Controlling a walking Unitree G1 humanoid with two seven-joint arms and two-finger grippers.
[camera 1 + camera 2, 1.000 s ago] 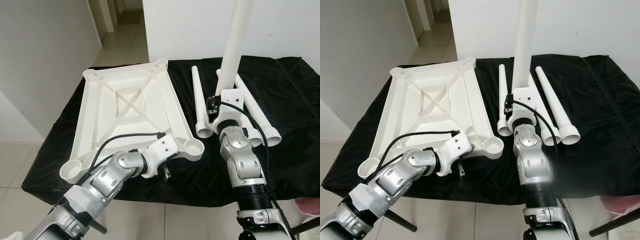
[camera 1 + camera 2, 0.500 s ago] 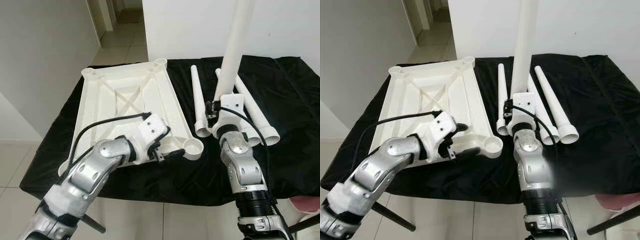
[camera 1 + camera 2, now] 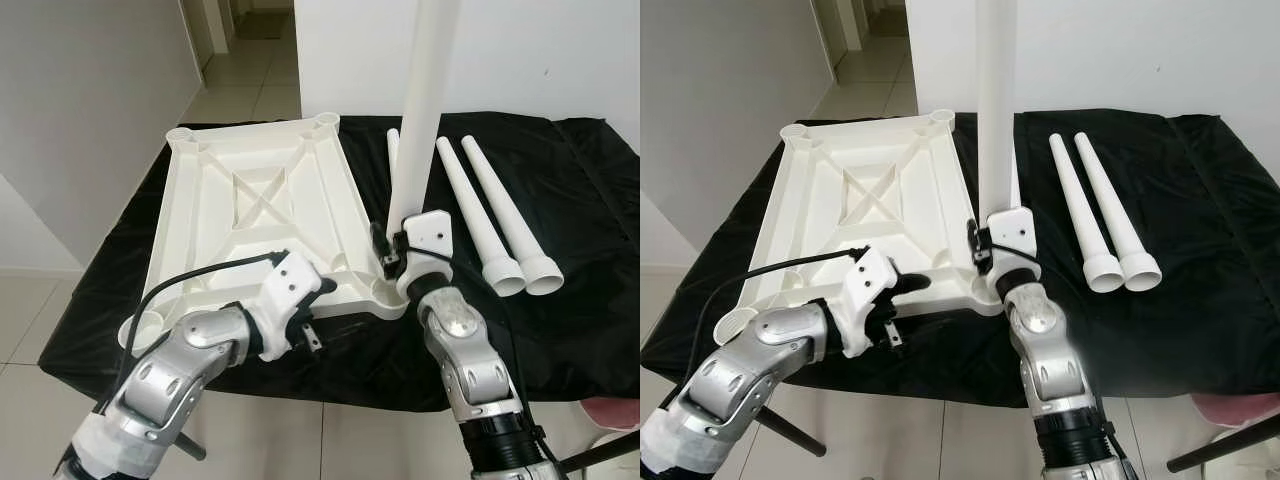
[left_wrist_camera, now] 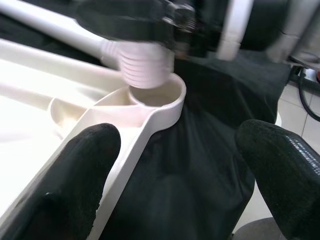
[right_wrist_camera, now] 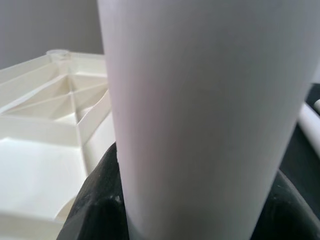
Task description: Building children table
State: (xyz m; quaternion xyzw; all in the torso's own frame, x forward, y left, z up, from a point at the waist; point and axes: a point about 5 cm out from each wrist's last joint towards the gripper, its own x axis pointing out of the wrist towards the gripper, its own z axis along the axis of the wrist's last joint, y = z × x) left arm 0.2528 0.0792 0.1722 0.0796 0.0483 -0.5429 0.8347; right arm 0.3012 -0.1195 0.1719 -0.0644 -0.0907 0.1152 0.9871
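Observation:
The white tabletop lies upside down on the black-covered table. My right gripper is shut on a white table leg and holds it upright. The leg's threaded end hangs just above the near right corner socket. In the right wrist view the leg stands between my black fingers. My left gripper is open at the tabletop's near edge, left of that socket. The rim runs by one finger, and nothing is held.
Two loose white legs lie side by side on the black cloth right of the tabletop. Another leg lies behind the held one. Tiled floor drops off in front; a hallway opens at back left.
My right arm has carried the upright leg left, from above the loose legs to the near right corner socket. My left gripper rose from below the edge to the tabletop's near rim.

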